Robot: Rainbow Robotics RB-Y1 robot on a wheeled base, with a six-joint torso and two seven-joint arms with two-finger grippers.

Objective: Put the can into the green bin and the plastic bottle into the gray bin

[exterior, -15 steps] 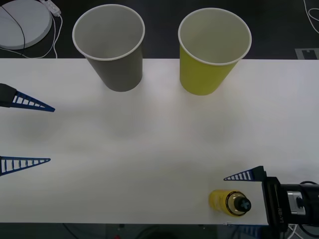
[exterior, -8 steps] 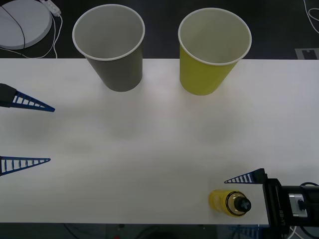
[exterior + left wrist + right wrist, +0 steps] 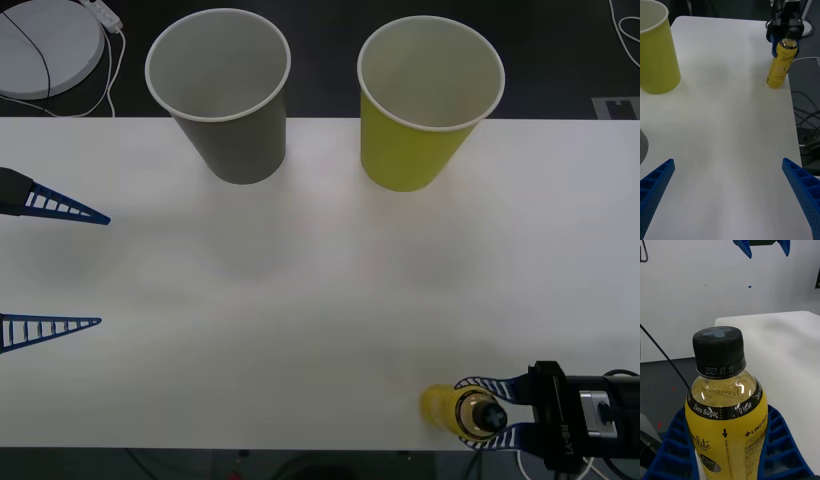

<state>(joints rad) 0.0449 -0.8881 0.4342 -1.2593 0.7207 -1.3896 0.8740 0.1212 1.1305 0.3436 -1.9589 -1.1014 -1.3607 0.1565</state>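
The plastic bottle (image 3: 452, 409) stands upright near the table's front right corner, yellow drink under a black cap (image 3: 718, 346). My right gripper (image 3: 478, 412) is shut on the bottle's upper body, one blue finger (image 3: 784, 444) pressed on each side. The left wrist view shows the same bottle (image 3: 781, 62) gripped from behind. At the table's left side my left gripper (image 3: 100, 270) hangs open and holds nothing. The gray bin (image 3: 235, 135) stands at the back left and the green bin (image 3: 415, 150) at the back right, both upright. The can is out of view.
A white round device (image 3: 45, 45) with a cable lies on the dark floor behind the back left corner. The table's front edge (image 3: 300, 447) runs just below the bottle. Cables (image 3: 805, 123) lie off the table's front edge.
The right gripper's fingers, open around the bottle before, have shut on it. The bottle, both bins and the left arm have not moved.
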